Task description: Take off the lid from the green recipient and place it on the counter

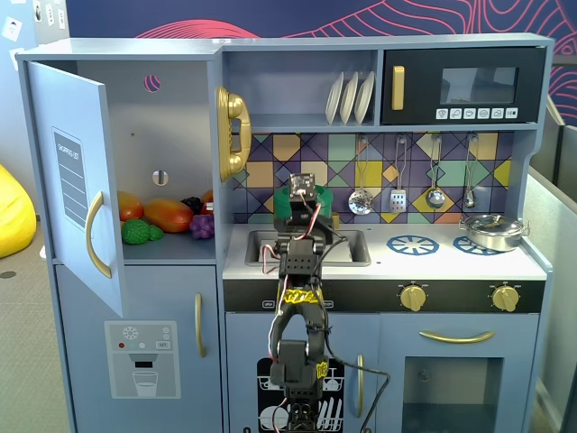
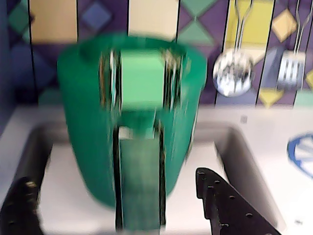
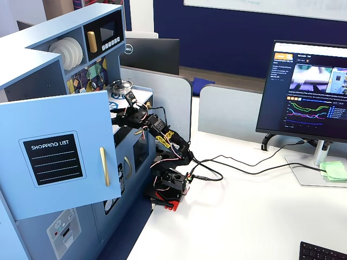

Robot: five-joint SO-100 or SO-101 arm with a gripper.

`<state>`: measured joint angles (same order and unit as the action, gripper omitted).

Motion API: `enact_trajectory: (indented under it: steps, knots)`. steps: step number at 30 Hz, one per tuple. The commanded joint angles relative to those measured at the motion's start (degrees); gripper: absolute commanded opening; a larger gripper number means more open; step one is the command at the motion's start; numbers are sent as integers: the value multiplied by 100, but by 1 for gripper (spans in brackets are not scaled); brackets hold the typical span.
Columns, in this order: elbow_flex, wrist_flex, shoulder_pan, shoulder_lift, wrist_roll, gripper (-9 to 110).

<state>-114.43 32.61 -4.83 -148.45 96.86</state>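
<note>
The green recipient (image 2: pixel 93 122) stands in the sink (image 2: pixel 58 166), blurred, with its loop handle (image 2: pixel 139 181) facing the wrist camera. A lighter-green block (image 2: pixel 142 81), the lid's knob, shows at its top centre; the lid's disc is too blurred to tell from the pot. My gripper (image 2: pixel 112 178) is open, with one black finger (image 2: pixel 19 210) at the left and one (image 2: pixel 230 205) at the right, both low in front of the pot and apart from it. In a fixed view the arm's wrist (image 1: pixel 302 194) covers most of the pot (image 1: pixel 325 195). The counter (image 1: pixel 433 260) is pale grey.
A silver pan (image 1: pixel 491 232) sits on the right burner. Utensils (image 2: pixel 234 73) hang on the tiled back wall behind the pot. The fridge door (image 1: pixel 77 180) stands open at the left. The arm's base (image 3: pixel 168 187) is clamped on a white desk in front of the kitchen.
</note>
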Motion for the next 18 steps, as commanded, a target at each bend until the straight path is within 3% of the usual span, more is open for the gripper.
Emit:
enact_trajectory:
  steps: [1,18]
  knots:
    - [694,-202,-70,404,0,43]
    - [1723,-721,-114,1802,79,41]
